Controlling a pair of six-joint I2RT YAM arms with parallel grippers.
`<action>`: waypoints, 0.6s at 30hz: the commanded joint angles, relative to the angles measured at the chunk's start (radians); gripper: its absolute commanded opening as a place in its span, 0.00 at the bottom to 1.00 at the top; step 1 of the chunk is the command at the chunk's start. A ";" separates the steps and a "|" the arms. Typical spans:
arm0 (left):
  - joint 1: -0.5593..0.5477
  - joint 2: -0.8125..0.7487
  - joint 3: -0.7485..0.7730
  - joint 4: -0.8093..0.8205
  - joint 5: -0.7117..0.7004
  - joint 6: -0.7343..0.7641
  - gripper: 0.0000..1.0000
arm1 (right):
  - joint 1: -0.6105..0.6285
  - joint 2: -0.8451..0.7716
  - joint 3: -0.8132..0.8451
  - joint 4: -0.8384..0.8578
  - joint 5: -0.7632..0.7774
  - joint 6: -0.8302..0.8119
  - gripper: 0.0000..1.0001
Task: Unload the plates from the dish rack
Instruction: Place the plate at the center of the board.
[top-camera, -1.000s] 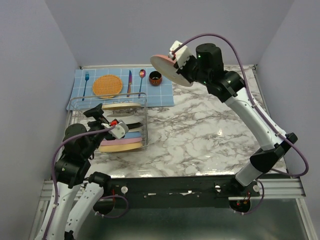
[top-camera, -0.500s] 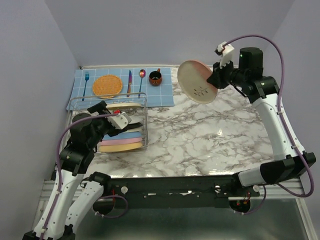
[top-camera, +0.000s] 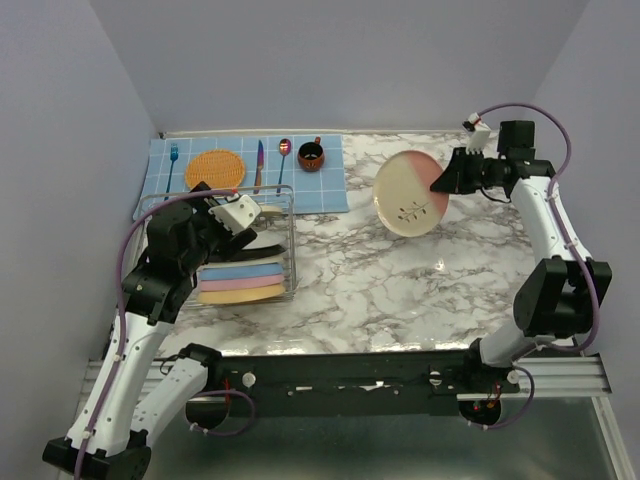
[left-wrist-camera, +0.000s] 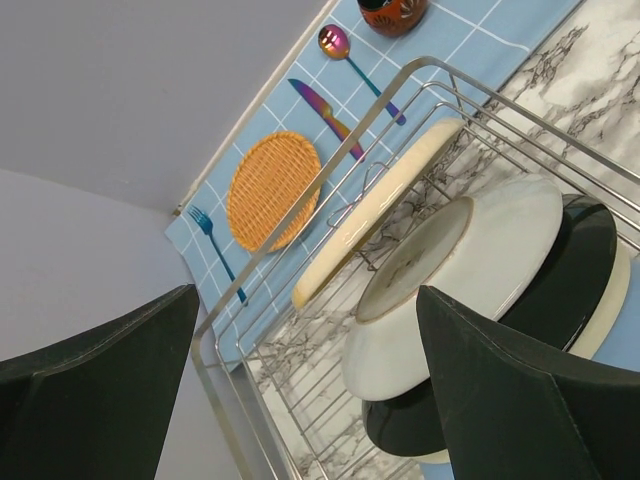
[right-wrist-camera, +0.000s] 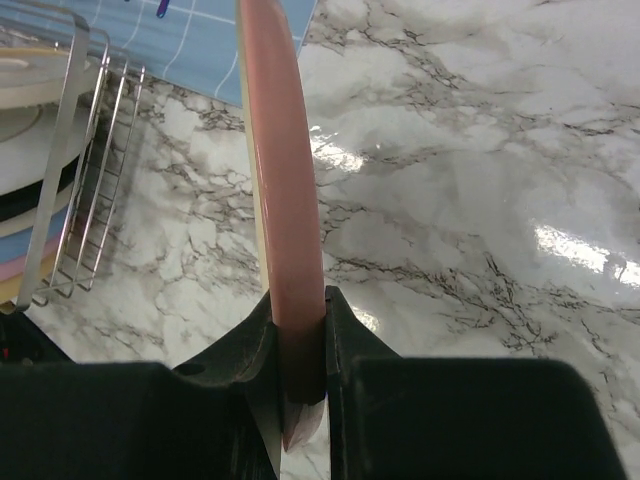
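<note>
The dish rack (top-camera: 291, 238) stands at the table's left and holds several plates on edge, among them blue (top-camera: 245, 270), pink (top-camera: 240, 285) and yellow-orange (top-camera: 240, 297). My left gripper (top-camera: 236, 214) hovers open and empty over the rack's far end. In the left wrist view my gripper (left-wrist-camera: 305, 300) looks down on the rack (left-wrist-camera: 400, 85), a cream plate (left-wrist-camera: 375, 200), a white plate (left-wrist-camera: 470, 270) and a black-rimmed plate (left-wrist-camera: 585, 260). My right gripper (top-camera: 448, 180) is shut on the rim of a cream-and-pink twig plate (top-camera: 408, 195), held tilted above the marble. The right wrist view shows my gripper (right-wrist-camera: 300, 340) and the plate (right-wrist-camera: 283, 200) edge-on.
A blue checked placemat (top-camera: 325, 180) lies at the back left with a fork (top-camera: 172, 160), a woven orange disc (top-camera: 214, 171), a knife (top-camera: 259, 163), a spoon (top-camera: 284, 152) and a dark red cup (top-camera: 311, 156). Walls stand close on the left, back and right.
My right arm has swung the twig plate rightward and down, from above the placemat to over the right part of the marble. My left gripper has moved toward the rack's far end.
</note>
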 joint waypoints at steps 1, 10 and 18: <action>-0.003 -0.010 -0.001 -0.031 -0.034 -0.054 0.99 | -0.082 0.066 0.012 0.168 -0.203 0.106 0.01; -0.001 -0.015 -0.032 0.010 -0.024 -0.059 0.99 | -0.174 0.206 0.011 0.252 -0.240 0.134 0.01; -0.001 0.004 -0.030 0.021 -0.012 -0.055 0.99 | -0.211 0.362 0.129 0.269 -0.205 0.118 0.01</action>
